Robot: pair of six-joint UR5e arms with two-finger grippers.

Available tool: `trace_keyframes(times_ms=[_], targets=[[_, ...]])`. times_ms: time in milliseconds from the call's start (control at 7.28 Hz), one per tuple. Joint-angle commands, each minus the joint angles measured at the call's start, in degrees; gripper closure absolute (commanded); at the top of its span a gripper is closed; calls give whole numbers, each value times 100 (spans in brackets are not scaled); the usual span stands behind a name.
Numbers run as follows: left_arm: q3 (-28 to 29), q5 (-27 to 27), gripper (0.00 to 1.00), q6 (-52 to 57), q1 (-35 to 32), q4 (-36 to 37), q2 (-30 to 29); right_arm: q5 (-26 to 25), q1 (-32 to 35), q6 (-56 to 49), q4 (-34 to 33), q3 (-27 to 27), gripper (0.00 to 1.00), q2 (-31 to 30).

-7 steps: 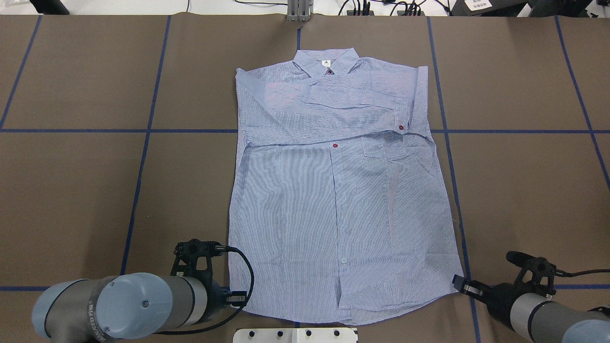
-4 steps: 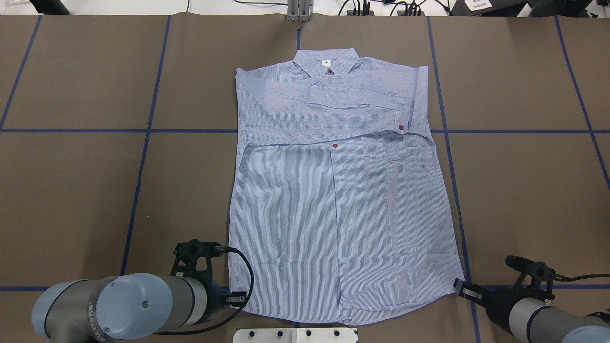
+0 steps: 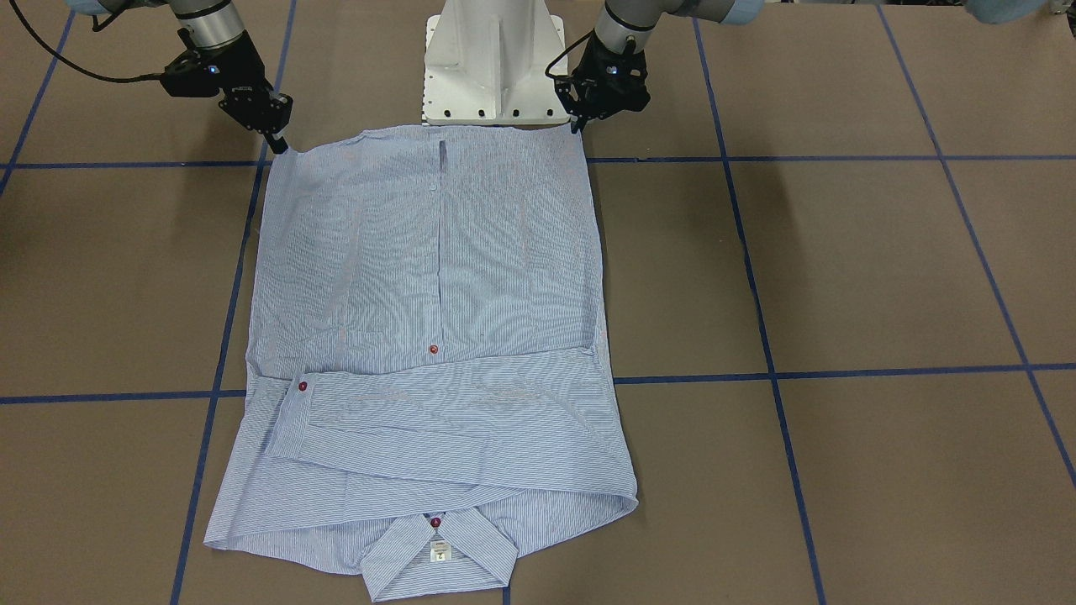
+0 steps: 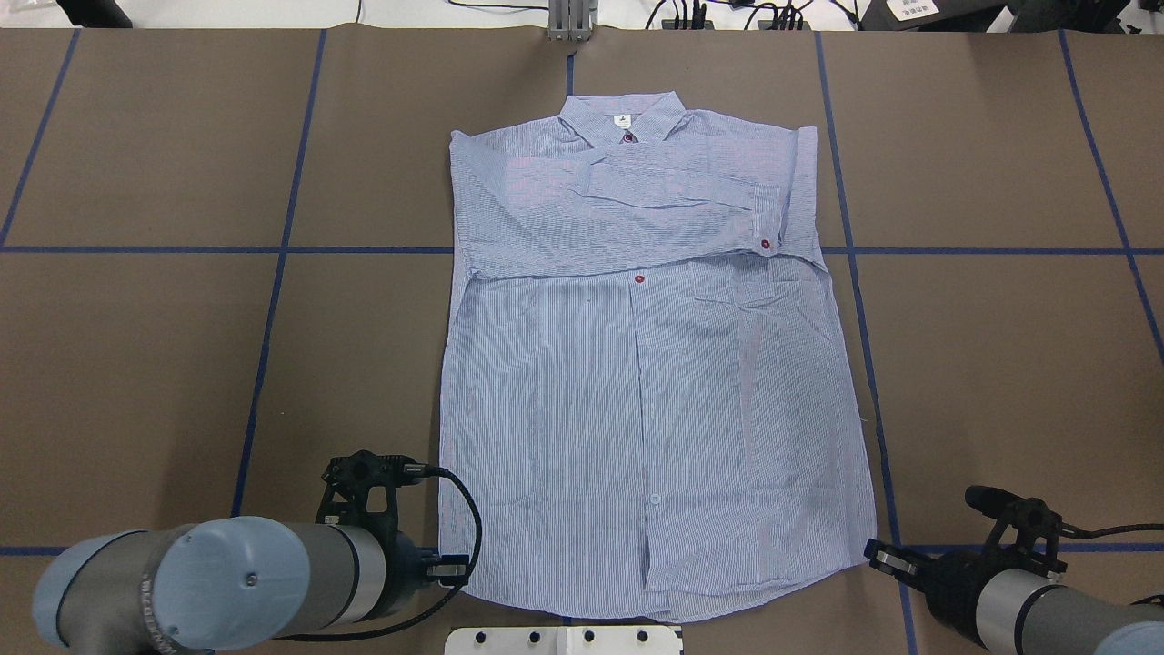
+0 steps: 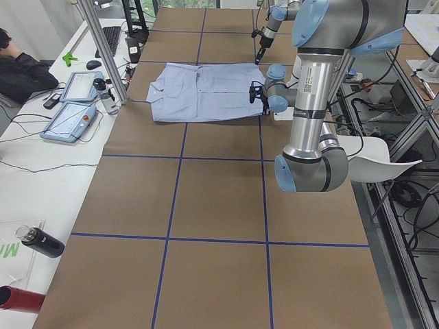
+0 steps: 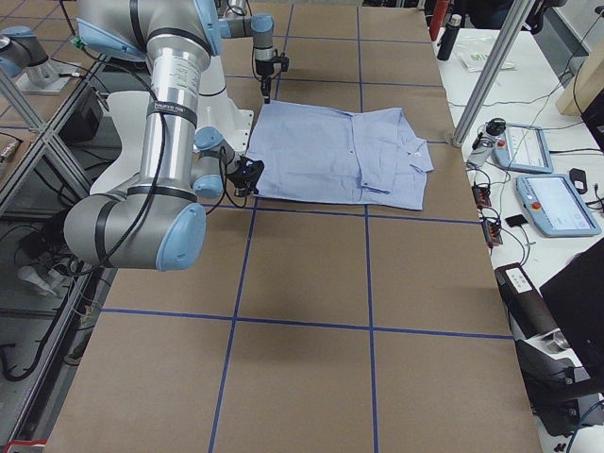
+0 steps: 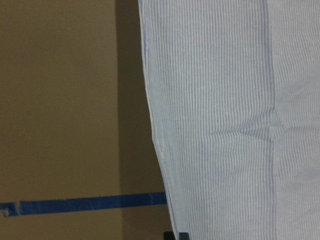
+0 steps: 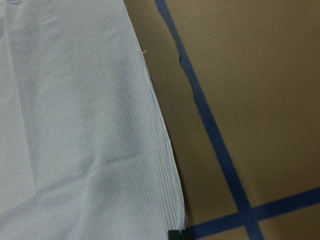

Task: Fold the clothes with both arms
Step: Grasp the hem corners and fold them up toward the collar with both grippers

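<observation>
Shirt (image 4: 650, 382), 1 pc: lt blue/white fine stripe, long-slv, collared, dk red buttons (image 4: 640, 278), white neck label (image 3: 440, 551). Lies flat, front up, on counter (image 4: 1000, 364); collar (image 4: 621, 118) far from robot, hem near. Slvs (image 4: 673, 186) folded across chest. L arm (image 4: 227, 591), R arm (image 4: 1028, 609): grey, lt-blue joint caps. L hand (image 3: 578, 126), R hand (image 3: 280, 144) low, one at each hem corner; grip unclear.

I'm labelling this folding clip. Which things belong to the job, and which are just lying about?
Job: striped shirt; left gripper and right gripper, each at a hem corner.
Lying about: white pedestal base; teach pendants and dark bottle on the side bench.
</observation>
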Motion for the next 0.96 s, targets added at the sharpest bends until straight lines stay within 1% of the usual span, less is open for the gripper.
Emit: trace_keyframes(times_ms=[0,137,275,412,550,687,824], targets=[[-1247,-595,100,47,-98,905,35,614,45,-19,-98,1066,100,-558],[-1758,-930,100,39,-159,1301,35,861,45,-20,-125,1497,100,-734],[-2277,-1246,100,30,-186,1705,26,1194,71,-20,-369,1910,100,-736],[-2639,-1467,100,38,-352,2083,-17,1685,394,-28,-911,2358,100,-623],[-2520,-1487,100,38,-510,2183,-44,2499,1223,-150,-1317,2406,100,-291],[-2067,-1443,100,38,-729,2175,-140,2664,1849,-578,-1573,2311,100,-44],[-1384,-1338,100,38,-1071,2166,-480,2718,2221,-878,-1680,1910,100,454]])
